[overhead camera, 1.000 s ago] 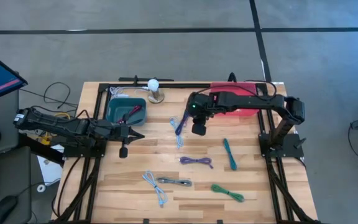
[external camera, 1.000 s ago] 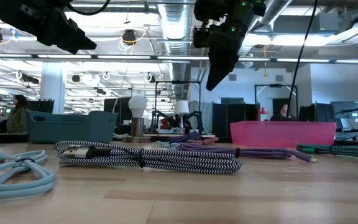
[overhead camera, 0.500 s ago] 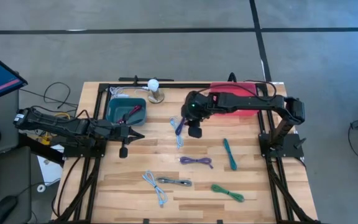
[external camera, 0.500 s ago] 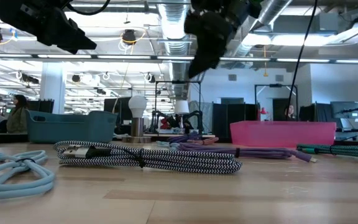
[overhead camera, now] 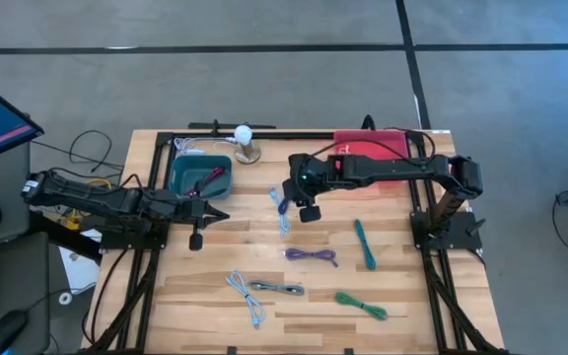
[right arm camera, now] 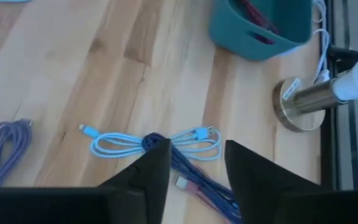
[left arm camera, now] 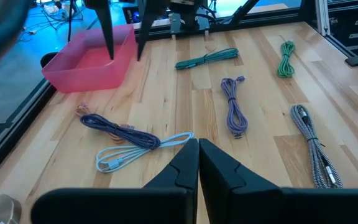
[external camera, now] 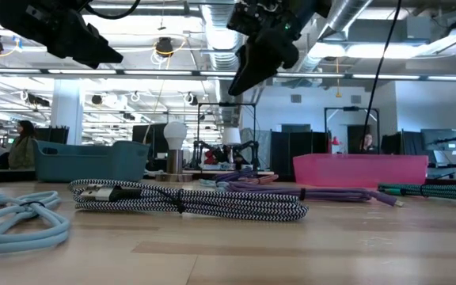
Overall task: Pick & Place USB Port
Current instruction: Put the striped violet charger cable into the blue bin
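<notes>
Several coiled USB cables lie flat on the wooden table. A dark blue cable (overhead camera: 284,200) crosses a light blue cable (right arm camera: 148,143) near the table's middle. My right gripper (right arm camera: 197,168) is open and hovers above these two, touching nothing; in the low view the right gripper (external camera: 244,75) stands high over the table. My left gripper (left arm camera: 197,163) is shut and empty, waiting in the air beside the teal bin (overhead camera: 200,176). The pink bin (left arm camera: 95,59) sits at the far right, partly under the right arm.
Other cables lie nearer: purple (overhead camera: 312,255), teal-green (overhead camera: 365,244), green (overhead camera: 361,304), a second light blue one (overhead camera: 248,296) and a black-and-white braided one (external camera: 188,199). A lamp (overhead camera: 247,143) stands at the far edge. The teal bin holds a red cable.
My right gripper has moved toward the table's left, from over bare wood to above the crossed dark blue and light blue cables, and has turned as it went. The cables and the left arm have stayed still.
</notes>
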You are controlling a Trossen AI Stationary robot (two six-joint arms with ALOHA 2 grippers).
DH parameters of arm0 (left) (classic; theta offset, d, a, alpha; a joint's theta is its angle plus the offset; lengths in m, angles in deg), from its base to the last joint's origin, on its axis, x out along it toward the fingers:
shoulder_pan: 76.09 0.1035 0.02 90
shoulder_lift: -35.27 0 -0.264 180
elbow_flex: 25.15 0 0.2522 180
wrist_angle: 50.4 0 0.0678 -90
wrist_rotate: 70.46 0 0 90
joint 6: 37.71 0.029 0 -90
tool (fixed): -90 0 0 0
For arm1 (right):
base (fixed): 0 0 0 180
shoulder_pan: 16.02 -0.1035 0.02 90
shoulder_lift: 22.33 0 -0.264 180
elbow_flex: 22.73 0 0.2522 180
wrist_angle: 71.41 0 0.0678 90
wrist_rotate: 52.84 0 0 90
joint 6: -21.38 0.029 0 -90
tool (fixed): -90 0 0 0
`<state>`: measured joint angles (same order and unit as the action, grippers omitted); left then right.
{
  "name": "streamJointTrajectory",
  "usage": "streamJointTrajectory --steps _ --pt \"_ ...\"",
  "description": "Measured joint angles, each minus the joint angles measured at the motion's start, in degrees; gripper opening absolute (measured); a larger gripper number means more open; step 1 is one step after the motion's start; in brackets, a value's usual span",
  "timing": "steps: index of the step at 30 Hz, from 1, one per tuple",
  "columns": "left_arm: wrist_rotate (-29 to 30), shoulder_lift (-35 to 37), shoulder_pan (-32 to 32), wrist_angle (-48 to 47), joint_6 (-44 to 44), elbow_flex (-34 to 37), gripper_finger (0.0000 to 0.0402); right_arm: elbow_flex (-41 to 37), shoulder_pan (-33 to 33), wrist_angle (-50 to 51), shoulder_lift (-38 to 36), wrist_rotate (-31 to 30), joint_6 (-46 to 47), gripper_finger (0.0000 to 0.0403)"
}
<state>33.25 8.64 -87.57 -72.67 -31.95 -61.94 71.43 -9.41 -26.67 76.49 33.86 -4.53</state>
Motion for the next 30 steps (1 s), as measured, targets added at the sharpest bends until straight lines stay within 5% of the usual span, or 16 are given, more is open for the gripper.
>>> streamJointTrajectory --steps 8,30 --pt "-0.01 -0.02 0.0 -0.02 0.0 0.0 0.0012 0.28 -0.65 -2.7 4.7 -2.81 -1.42 0.0227" --pt "1.31 -0.96 -0.02 -0.02 1.36 0.0 0.0012 0.57 -0.96 -3.44 15.98 -5.88 -1.05 0.0201"
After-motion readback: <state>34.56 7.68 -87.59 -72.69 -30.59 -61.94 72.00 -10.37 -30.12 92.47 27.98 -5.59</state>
